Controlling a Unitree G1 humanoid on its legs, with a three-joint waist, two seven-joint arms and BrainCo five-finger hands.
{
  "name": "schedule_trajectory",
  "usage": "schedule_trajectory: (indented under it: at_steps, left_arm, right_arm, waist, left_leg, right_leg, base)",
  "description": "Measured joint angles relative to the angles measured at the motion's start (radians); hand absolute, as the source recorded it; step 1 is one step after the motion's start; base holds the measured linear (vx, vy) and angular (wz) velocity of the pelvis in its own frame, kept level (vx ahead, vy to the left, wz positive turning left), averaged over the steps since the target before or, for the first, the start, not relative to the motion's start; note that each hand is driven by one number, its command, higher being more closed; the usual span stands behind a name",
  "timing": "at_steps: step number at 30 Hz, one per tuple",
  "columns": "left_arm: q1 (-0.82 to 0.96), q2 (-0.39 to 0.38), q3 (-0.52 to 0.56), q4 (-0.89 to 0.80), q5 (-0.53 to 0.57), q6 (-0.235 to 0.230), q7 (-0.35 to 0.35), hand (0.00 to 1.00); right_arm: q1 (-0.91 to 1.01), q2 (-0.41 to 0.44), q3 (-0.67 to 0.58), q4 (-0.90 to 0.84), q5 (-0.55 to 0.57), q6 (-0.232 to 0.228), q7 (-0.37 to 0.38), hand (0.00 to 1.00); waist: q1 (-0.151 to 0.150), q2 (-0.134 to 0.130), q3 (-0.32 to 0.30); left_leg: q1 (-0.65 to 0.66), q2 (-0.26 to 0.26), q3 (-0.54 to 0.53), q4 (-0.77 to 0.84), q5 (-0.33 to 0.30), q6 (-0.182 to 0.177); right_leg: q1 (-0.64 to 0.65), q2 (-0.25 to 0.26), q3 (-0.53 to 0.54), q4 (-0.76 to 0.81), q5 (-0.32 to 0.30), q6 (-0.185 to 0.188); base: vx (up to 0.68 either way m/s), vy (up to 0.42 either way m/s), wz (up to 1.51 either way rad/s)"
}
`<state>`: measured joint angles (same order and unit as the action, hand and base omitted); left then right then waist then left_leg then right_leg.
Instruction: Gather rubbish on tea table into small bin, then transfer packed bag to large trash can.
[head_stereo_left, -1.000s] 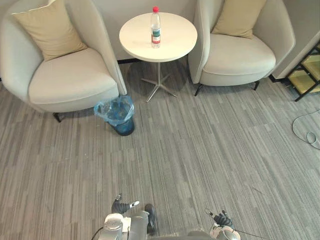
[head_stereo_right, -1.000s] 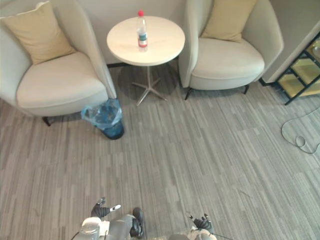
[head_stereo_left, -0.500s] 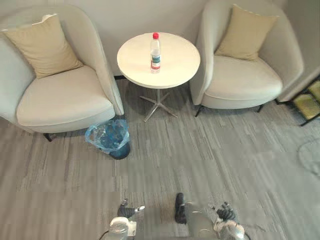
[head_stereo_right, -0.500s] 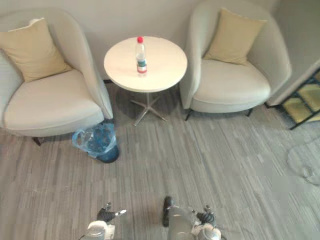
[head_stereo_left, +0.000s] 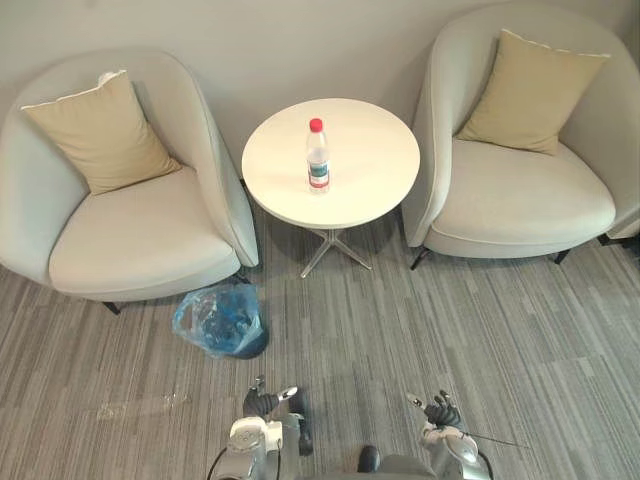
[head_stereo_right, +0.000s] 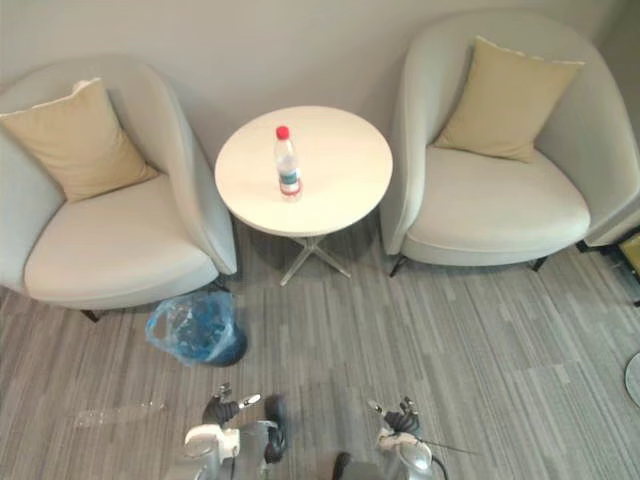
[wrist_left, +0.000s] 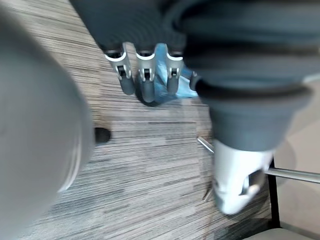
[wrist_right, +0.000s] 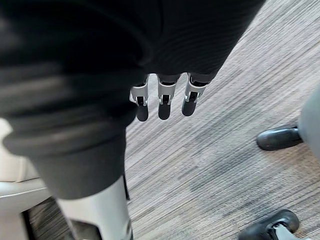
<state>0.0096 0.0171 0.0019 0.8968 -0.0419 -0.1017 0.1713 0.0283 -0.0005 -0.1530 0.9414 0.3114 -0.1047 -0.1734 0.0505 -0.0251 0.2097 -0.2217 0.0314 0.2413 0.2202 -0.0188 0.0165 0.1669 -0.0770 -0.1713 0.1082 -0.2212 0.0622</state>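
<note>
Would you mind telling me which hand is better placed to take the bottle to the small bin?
Probably the left hand: the bottle lines up nearer it, and the small bin sits just ahead of it. The right hand hangs farther off.

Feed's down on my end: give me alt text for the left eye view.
A red-capped bottle stands upright on the round white tea table between two cream armchairs. The small bin, lined with a blue bag, stands on the floor by the left armchair. The left hand and right hand hang open and empty near the bottom edge.
</note>
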Motion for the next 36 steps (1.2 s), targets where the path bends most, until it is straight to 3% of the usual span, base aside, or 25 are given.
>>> schedule_trajectory:
  at_steps: [1, 3, 4, 6, 8, 9, 10, 12, 13, 14, 15, 16, 17, 21, 22, 25, 26, 27, 31, 36]
  left_arm:
    - [-0.002, 0.002, -0.001, 0.001, 0.0, 0.0, 0.0, 0.0]
    - [-0.003, 0.008, -0.009, 0.03, -0.001, 0.004, 0.0, 0.0]
    - [0.0, 0.023, -0.039, 0.05, -0.001, 0.006, 0.001, 0.0]
    - [0.003, 0.038, -0.064, 0.06, 0.0, 0.008, 0.001, 0.0]
    - [-0.001, 0.05, -0.07, 0.062, 0.0, 0.01, 0.001, 0.0]
    - [-0.003, 0.049, -0.071, 0.062, 0.0, 0.01, 0.001, 0.0]
    - [-0.002, 0.048, -0.072, 0.062, 0.001, 0.01, 0.001, 0.0]
    - [0.01, 0.05, -0.078, 0.068, 0.002, 0.012, 0.001, 0.0]
    - [0.017, 0.057, -0.078, 0.069, 0.002, 0.013, 0.001, 0.0]
    - [0.017, 0.061, -0.078, 0.069, 0.002, 0.013, 0.001, 0.0]
    - [0.009, 0.047, -0.073, 0.087, 0.004, 0.017, 0.001, 0.0]
    - [0.008, 0.023, -0.073, 0.088, 0.013, 0.019, 0.0, 0.0]
    - [0.002, 0.013, -0.066, 0.09, 0.016, 0.019, 0.0, 0.0]
    - [0.003, -0.021, -0.008, 0.052, 0.02, 0.018, -0.001, 0.0]
    - [0.003, -0.022, -0.011, 0.044, 0.02, 0.018, -0.001, 0.0]
    - [0.001, -0.024, -0.024, 0.045, 0.02, 0.019, -0.001, 0.0]
    - [-0.001, -0.024, -0.024, 0.046, 0.02, 0.019, 0.0, 0.0]
    - [-0.001, -0.021, -0.028, 0.049, 0.019, 0.019, 0.0, 0.0]
    - [-0.007, 0.008, -0.044, 0.064, 0.02, 0.02, 0.0, 0.0]
    - [0.004, 0.024, -0.06, 0.077, 0.02, 0.021, 0.001, 0.0]
  right_arm:
    - [-0.003, -0.001, 0.0, 0.003, -0.002, 0.0, 0.0, 0.0]
    - [-0.008, 0.003, 0.0, 0.017, -0.03, 0.0, 0.006, 0.0]
    - [-0.001, -0.001, 0.001, 0.014, -0.037, -0.002, 0.012, 0.0]
    - [-0.004, -0.006, 0.001, 0.015, -0.037, -0.001, 0.015, 0.0]
    - [-0.011, -0.006, 0.005, 0.015, -0.038, -0.001, 0.016, 0.0]
    - [-0.019, -0.01, 0.006, 0.013, -0.038, -0.002, 0.017, 0.0]
    - [-0.021, -0.011, 0.006, 0.013, -0.038, -0.002, 0.017, 0.0]
    - [-0.026, -0.011, 0.008, 0.015, -0.038, -0.001, 0.017, 0.0]
    - [-0.014, -0.006, 0.009, 0.017, -0.038, -0.001, 0.017, 0.0]
    - [-0.007, -0.005, 0.009, 0.017, -0.038, -0.001, 0.017, 0.0]
    - [-0.014, -0.025, 0.009, 0.017, -0.037, -0.001, 0.018, 0.0]
    - [-0.012, -0.052, 0.007, 0.018, -0.036, -0.004, 0.018, 0.0]
    - [-0.011, -0.056, 0.004, 0.019, -0.036, -0.004, 0.018, 0.0]
    - [0.026, -0.059, -0.01, 0.014, -0.034, -0.006, 0.016, 0.0]
    - [0.032, -0.056, -0.009, 0.013, -0.033, -0.006, 0.016, 0.0]
    - [0.027, -0.056, -0.008, 0.012, -0.032, -0.007, 0.017, 0.0]
    - [0.028, -0.058, -0.009, 0.011, -0.032, -0.007, 0.016, 0.0]
    - [0.033, -0.06, -0.013, 0.016, -0.03, -0.006, 0.013, 0.0]
    - [0.038, -0.045, -0.01, 0.015, -0.037, -0.004, 0.009, 0.0]
    - [0.035, -0.039, 0.015, 0.007, -0.076, -0.005, 0.005, 0.0]
  waist:
    - [0.002, 0.0, 0.0]
    - [0.0, 0.002, 0.001]
    - [-0.009, 0.006, 0.002]
    - [-0.016, 0.012, -0.003]
    - [-0.02, 0.017, -0.008]
    - [-0.029, 0.024, -0.007]
    - [-0.032, 0.027, -0.005]
    - [-0.043, 0.025, -0.006]
    - [-0.046, -0.002, -0.017]
    - [-0.046, -0.018, -0.021]
    - [-0.047, 0.017, -0.019]
    - [-0.053, 0.059, -0.027]
    - [-0.052, 0.075, -0.017]
    - [-0.043, 0.071, 0.01]
    - [-0.035, 0.071, 0.009]
    - [-0.035, 0.077, 0.005]
    - [-0.034, 0.082, 0.003]
    - [-0.031, 0.086, -0.001]
    - [-0.022, 0.046, -0.003]
    - [-0.021, 0.043, -0.016]
  left_leg:
    - [0.007, -0.001, 0.002, 0.01, -0.02, 0.001]
    - [0.126, -0.015, 0.014, -0.035, -0.065, 0.011]
    - [0.207, -0.024, 0.007, -0.066, -0.086, 0.015]
    - [0.258, -0.023, -0.003, -0.086, -0.095, 0.016]
    - [0.293, -0.013, -0.021, -0.113, -0.095, 0.016]
    - [0.302, 0.005, -0.045, -0.114, -0.095, 0.015]
    - [0.305, 0.012, -0.049, -0.114, -0.097, 0.012]
    - [0.34, 0.034, -0.065, -0.113, -0.123, -0.03]
    - [0.363, 0.022, -0.085, -0.111, -0.147, -0.064]
    - [0.365, 0.014, -0.097, -0.111, -0.157, -0.076]
    - [0.377, 0.052, -0.12, -0.102, -0.18, -0.095]
    - [0.36, 0.093, -0.145, -0.051, -0.222, -0.119]
    - [0.345, 0.113, -0.156, 0.002, -0.237, -0.128]
    - [0.143, 0.197, -0.156, 0.487, -0.238, -0.14]
    - [0.115, 0.192, -0.131, 0.488, -0.244, -0.141]
    - [0.079, 0.151, -0.116, 0.318, -0.226, -0.121]
    - [0.066, 0.126, -0.122, 0.189, -0.187, -0.109]
    - [0.085, 0.093, -0.146, 0.078, -0.075, -0.094]
    - [0.172, 0.046, -0.138, -0.024, -0.05, -0.085]
    - [0.26, 0.015, -0.138, -0.156, -0.01, -0.074]
  right_leg:
    - [-0.016, -0.007, 0.006, 0.049, -0.007, 0.011]
    - [-0.148, -0.052, 0.02, 0.445, -0.025, 0.056]
    - [-0.192, -0.078, -0.005, 0.591, -0.067, 0.037]
    - [-0.227, -0.1, -0.071, 0.614, -0.099, 0.009]
    - [-0.289, -0.108, -0.132, 0.542, -0.111, -0.01]
    - [-0.336, -0.085, -0.136, 0.413, -0.093, -0.014]
    - [-0.345, -0.077, -0.13, 0.381, -0.077, -0.015]
    - [-0.364, -0.037, -0.071, 0.176, 0.071, -0.017]
    - [-0.362, -0.035, -0.005, 0.068, 0.199, -0.015]
    - [-0.36, -0.039, 0.015, 0.062, 0.266, -0.01]
    - [-0.361, -0.015, 0.017, 0.116, 0.257, -0.044]
    - [-0.349, 0.02, -0.017, 0.108, 0.201, -0.05]
    - [-0.331, 0.032, -0.03, 0.106, 0.185, -0.064]
    - [-0.17, 0.07, -0.096, 0.039, 0.142, -0.093]
    - [-0.137, 0.072, -0.098, 0.023, 0.131, -0.093]
    - [-0.128, 0.069, -0.092, 0.019, 0.122, -0.081]
    - [-0.124, 0.066, -0.087, 0.024, 0.122, -0.081]
    - [-0.12, 0.064, -0.069, 0.037, 0.115, -0.07]
    - [-0.07, 0.039, -0.036, -0.009, 0.114, -0.057]
    - [-0.038, 0.022, -0.019, -0.031, 0.102, -0.04]
  base:
    - [0.42, 0.149, -0.15]
    - [0.47, 0.18, -0.14]
    - [0.4, 0.125, 0.07]
    - [0.3, 0.058, 0.23]
    - [0.39, -0.028, 0.43]
    - [0.36, -0.077, 0.5]
    - [0.43, -0.157, 0.54]
    - [0.34, -0.174, 0.42]
    - [0.29, -0.187, 0.42]
    - [0.33, -0.267, 0.43]
    - [0.35, -0.32, 0.44]
    - [0.34, -0.3, 0.42]
    - [0.31, -0.281, 0.6]
    - [0.17, -0.181, 0.47]
    - [0.2, -0.145, 0.09]
    - [0.14, -0.013, -0.18]
    - [0.23, 0.092, -0.21]
    - [0.26, 0.102, -0.19]
    - [0.24, 0.063, -0.01]
    - [0.11, 0.01, 0.05]
